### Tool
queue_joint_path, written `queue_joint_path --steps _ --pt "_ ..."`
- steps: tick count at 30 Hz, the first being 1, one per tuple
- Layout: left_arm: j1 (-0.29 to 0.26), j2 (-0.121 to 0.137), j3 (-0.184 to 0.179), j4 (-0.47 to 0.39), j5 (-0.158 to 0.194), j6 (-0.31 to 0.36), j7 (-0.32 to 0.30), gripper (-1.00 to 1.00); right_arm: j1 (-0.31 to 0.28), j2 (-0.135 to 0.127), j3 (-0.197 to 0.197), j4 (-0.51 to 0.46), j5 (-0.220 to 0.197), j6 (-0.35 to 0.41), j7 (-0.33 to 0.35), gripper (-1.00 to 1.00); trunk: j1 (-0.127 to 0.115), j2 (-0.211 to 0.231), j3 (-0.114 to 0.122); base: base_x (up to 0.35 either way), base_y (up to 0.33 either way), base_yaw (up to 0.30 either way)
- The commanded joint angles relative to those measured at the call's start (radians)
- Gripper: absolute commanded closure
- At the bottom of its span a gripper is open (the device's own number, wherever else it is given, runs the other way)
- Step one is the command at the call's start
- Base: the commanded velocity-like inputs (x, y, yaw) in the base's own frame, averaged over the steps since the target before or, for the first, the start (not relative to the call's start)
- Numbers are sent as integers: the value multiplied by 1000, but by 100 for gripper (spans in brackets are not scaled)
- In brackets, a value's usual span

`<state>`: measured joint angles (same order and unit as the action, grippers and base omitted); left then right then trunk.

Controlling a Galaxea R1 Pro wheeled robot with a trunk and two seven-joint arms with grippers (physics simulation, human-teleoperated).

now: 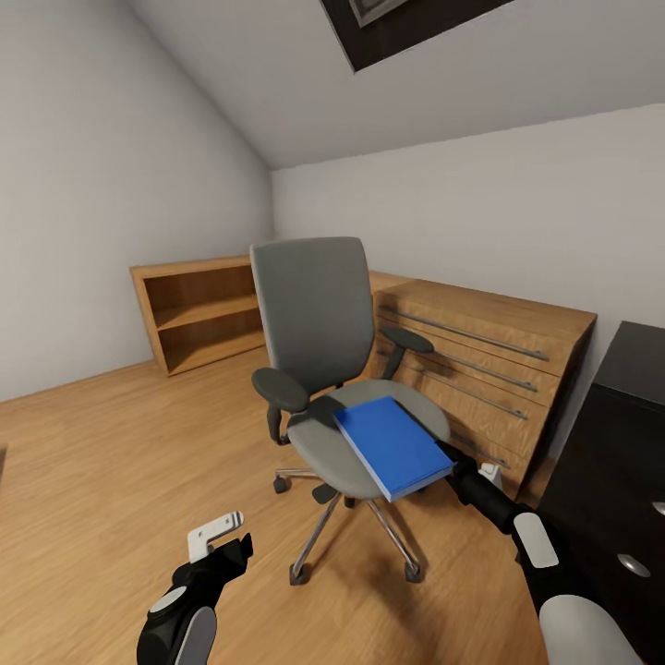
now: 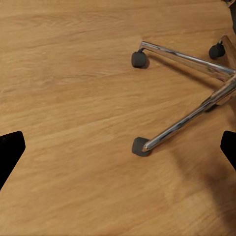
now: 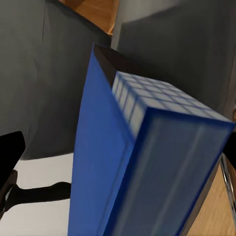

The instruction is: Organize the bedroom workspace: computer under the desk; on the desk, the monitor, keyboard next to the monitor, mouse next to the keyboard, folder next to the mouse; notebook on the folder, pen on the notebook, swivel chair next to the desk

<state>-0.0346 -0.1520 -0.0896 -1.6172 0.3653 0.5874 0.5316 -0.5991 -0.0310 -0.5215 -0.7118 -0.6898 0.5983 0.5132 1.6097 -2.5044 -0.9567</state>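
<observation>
Head view shows our right end effector reaching up to the near corner of the folder, which lies flat on the seat of the swivel chair and sticks out a little past the seat's front edge. From the right wrist view, the blue folder sits right between the two black fingers, which stand wide apart on either side of it, so this end effector is released and not yet pinching. We think the step now is to grab the folder so we can carry it to the tabletop. To do it well, we should slide a bit further onto the sticking-out corner, so the fingers have plenty of folder between them, then squeeze gently. We should lift straight up first, because the chair has castors and a sideways tug could roll it away. Our left end effector hangs low and well apart from the folder, over the wood floor, with the chair's chrome legs and castors ahead of it. Its fingers are spread and it holds nothing. The black drawer unit of the desk stands just beside our right arm, so the trip should be short.
</observation>
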Motion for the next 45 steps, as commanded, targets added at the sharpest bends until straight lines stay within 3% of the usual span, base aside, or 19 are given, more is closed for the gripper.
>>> queue_joint_path --steps 1,6,7,18,32,38,45 --pt "-1 0 -1 -1 11 2 10 -100 -1 0 -4 0 -4 8 1 -100 0 0 -1 4 0 0" --pt "-1 0 -1 -1 11 2 10 -100 -1 0 -3 0 -3 8 1 -100 0 0 -1 2 0 0" --pt "-1 0 -1 -1 11 2 10 -100 -1 0 -3 0 -3 8 1 100 0 0 -1 0 0 0" --pt "-1 0 -2 -1 11 2 11 -100 -1 0 -4 0 -2 8 1 100 0 0 -1 0 0 0" --pt "-1 0 -1 -1 11 3 11 -100 -2 -2 -4 -9 -4 7 13 100 -7 3 53 0 0 0" --pt "-1 0 -1 -1 11 3 11 -100 -2 -4 -2 -11 3 8 130 100 -9 4 76 -186 -93 0" --pt "-1 0 -1 -1 11 3 11 -100 -2 -6 -2 -11 4 8 146 100 -33 46 99 -289 -149 0"
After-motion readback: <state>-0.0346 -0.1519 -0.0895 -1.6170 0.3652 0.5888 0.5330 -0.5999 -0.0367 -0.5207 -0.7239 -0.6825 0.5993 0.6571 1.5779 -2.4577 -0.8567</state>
